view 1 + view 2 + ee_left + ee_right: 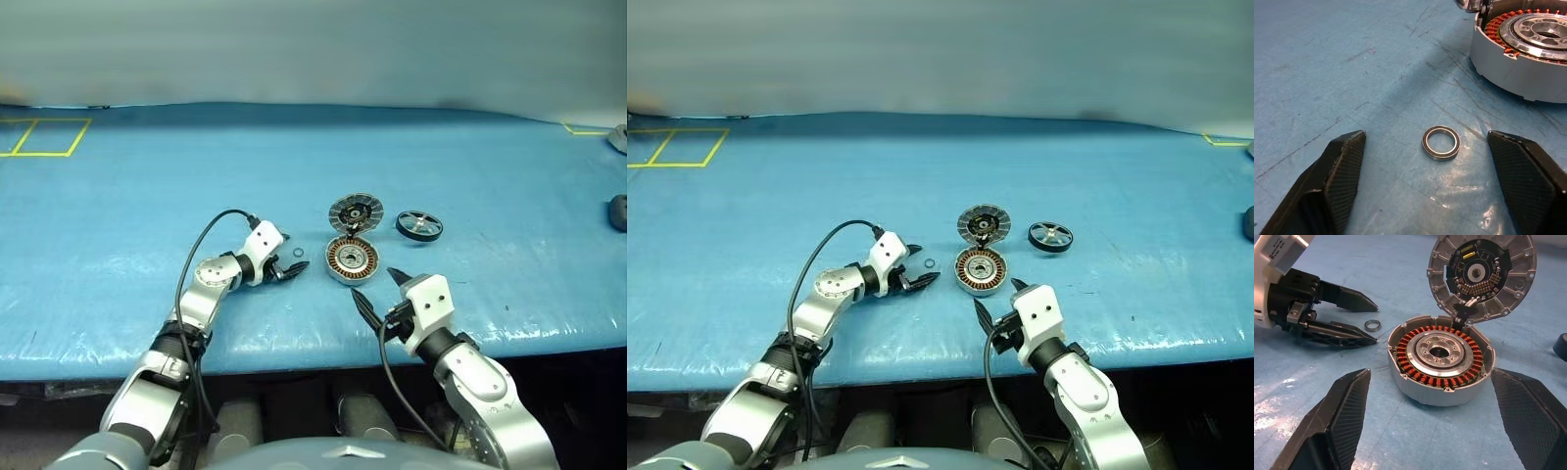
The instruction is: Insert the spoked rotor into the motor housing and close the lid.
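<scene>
Reaching in low from the near table edge, the right gripper [375, 285] is pointing wide-open, empty fingers at the motor housing [352, 260], which is lying flat with its lid [355, 211] tipped up behind. Beside it, the left gripper [290, 266] is closing around a small ring [296, 254], not touching it. Off right, the spoked rotor [419, 225] is lying flat.

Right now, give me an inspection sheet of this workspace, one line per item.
Surface: blue table cover, scuffed, yellow tape square at far left.
Motor housing: open, copper windings exposed, no rotor inside.
Lid: propped upright at the housing's far edge, wired to it.
Spoked rotor: lying flat, right of the lid, untouched.
Clutter: small metal ring on the cover between the left hand's fingers.
Left hand: open around the ring, not touching.
Right hand: open, empty, near the housing.
Cables: black cable looping over the left arm.
Surroundings: dark objects at right table edge.
</scene>
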